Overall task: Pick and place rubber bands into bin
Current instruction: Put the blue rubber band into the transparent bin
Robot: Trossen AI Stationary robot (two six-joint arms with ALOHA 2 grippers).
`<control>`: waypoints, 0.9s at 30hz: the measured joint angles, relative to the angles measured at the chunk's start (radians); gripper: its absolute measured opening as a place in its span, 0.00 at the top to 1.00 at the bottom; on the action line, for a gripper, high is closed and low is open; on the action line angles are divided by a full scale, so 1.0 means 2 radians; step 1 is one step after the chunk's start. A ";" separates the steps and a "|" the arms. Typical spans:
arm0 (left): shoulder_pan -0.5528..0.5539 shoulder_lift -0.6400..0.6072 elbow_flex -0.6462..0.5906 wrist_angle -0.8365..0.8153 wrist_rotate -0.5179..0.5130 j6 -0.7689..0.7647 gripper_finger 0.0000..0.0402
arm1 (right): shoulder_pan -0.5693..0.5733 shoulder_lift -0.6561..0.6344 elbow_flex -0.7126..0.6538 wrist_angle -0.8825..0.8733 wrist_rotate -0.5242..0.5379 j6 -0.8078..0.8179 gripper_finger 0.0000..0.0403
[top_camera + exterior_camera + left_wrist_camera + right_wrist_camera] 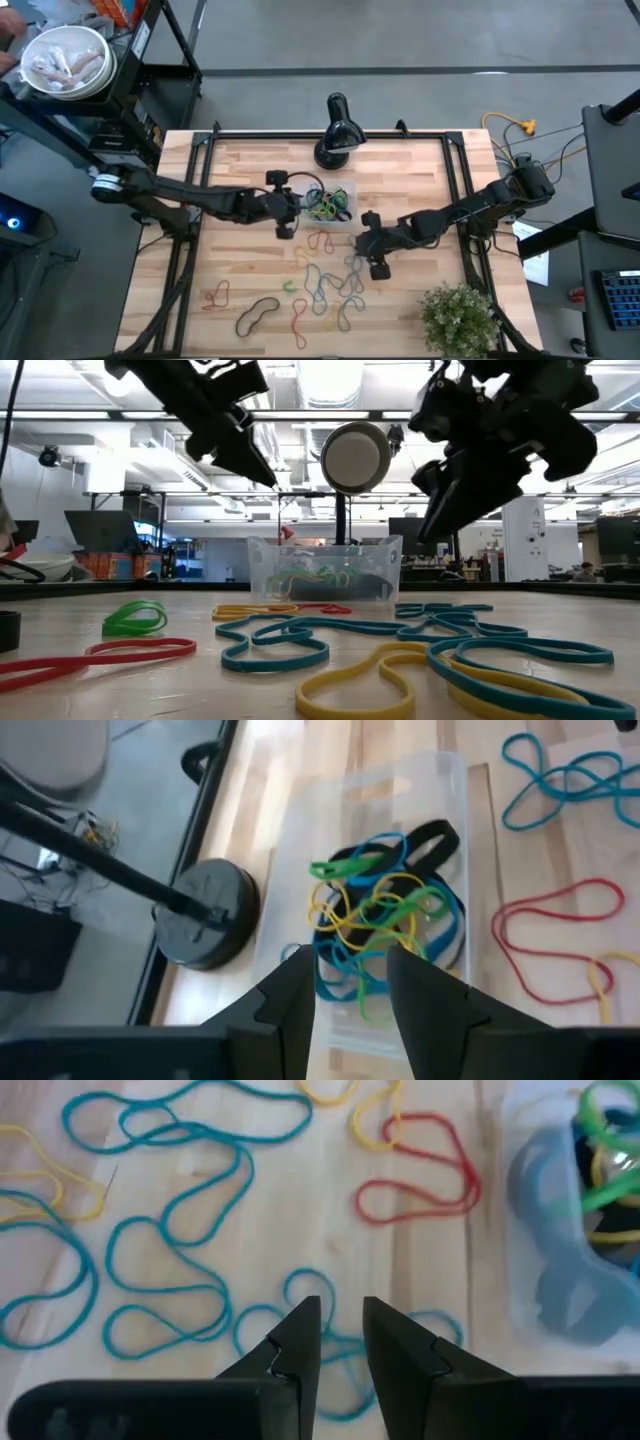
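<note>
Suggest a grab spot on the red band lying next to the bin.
Probably the rounded end of the red band farthest from the bin. It lies flat on the table, so bring the right pincer straight down with its fingers astride that single strand, clear of the yellow band.

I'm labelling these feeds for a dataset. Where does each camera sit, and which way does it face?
High: overhead, straight down on the table; both arms show.
Low: at tabletop height, level across the rubber bands to the bin; arms hang from above.
Left wrist: over the bin, left gripper open.
Right wrist: over loose bands, right gripper open.
Shared: all four see the bin.
</note>
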 joint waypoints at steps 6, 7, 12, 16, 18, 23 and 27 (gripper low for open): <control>-0.006 -0.014 -0.025 0.000 0.000 -0.023 0.72 | 0.000 0.006 -0.003 -0.050 0.039 0.038 0.82; -0.006 -0.014 -0.027 0.000 0.000 -0.027 0.72 | 0.000 0.006 -0.003 -0.051 0.055 0.039 0.82; -0.007 -0.014 -0.040 0.002 0.000 -0.043 0.72 | -0.014 0.006 -0.003 -0.048 0.080 0.057 0.82; -0.009 -0.014 -0.050 0.001 0.000 -0.053 0.72 | -0.030 0.006 -0.004 -0.049 0.067 0.086 0.82; -0.009 -0.015 -0.052 0.001 0.000 -0.054 0.72 | -0.035 0.006 -0.005 -0.048 0.059 0.094 0.82; -0.009 -0.015 -0.052 0.001 0.000 -0.054 0.72 | -0.039 0.021 -0.005 -0.047 0.052 0.106 0.82; -0.009 -0.015 -0.052 0.001 0.000 -0.053 0.72 | -0.038 0.050 -0.006 -0.037 0.031 0.106 0.82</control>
